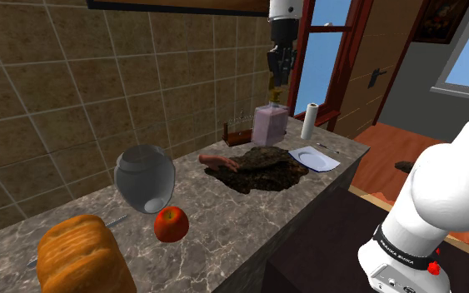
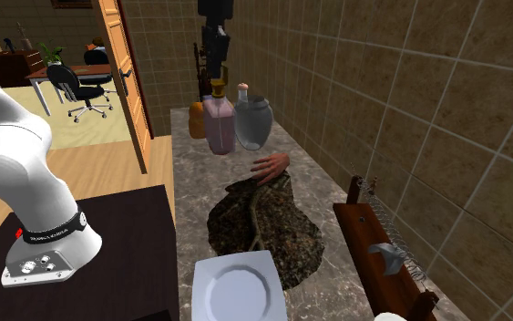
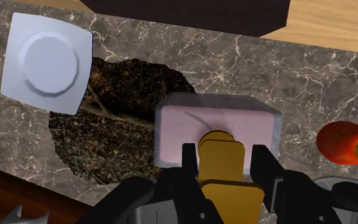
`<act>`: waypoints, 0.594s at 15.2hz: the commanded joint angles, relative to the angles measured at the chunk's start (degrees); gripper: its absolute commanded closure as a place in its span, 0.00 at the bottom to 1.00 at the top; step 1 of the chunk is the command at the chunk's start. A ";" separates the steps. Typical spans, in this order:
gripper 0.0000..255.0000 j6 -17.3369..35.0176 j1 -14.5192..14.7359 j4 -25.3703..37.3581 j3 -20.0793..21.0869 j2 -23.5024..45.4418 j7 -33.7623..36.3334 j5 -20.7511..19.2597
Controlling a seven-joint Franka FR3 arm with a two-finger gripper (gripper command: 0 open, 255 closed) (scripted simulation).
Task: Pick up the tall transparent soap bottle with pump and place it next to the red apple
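Observation:
The soap bottle [image 1: 270,126] has a clear pinkish body and a gold pump [image 3: 222,162]. My gripper [image 3: 225,156] is shut on that pump, with a finger [image 3: 189,164] on each side, and the bottle hangs upright under it above the marble counter [image 1: 224,216]. In the shoulder view the gripper [image 1: 278,75] is high over the back of the counter, above a dark brown patch [image 1: 261,171]. The red apple [image 1: 172,224] lies near the counter's front edge, well toward the shoulder view's left of the bottle. In the wrist view the apple [image 3: 344,142] lies to the right of the bottle [image 3: 215,127].
A grey jar [image 1: 145,177] stands right behind the apple, with a bread loaf [image 1: 82,254] further left. A hand [image 1: 220,161] lies by the brown patch. A white plate [image 1: 314,158] and a paper roll [image 1: 309,121] sit at the counter's far end. A wooden rack [image 2: 377,255] lines the wall.

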 commanded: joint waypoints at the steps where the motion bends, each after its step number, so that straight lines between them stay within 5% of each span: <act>1: 1.00 -0.71 1.03 -0.07 1.64 -0.89 2.75 0.65; 9: 1.00 -2.49 5.25 1.21 8.68 -2.11 14.07 3.77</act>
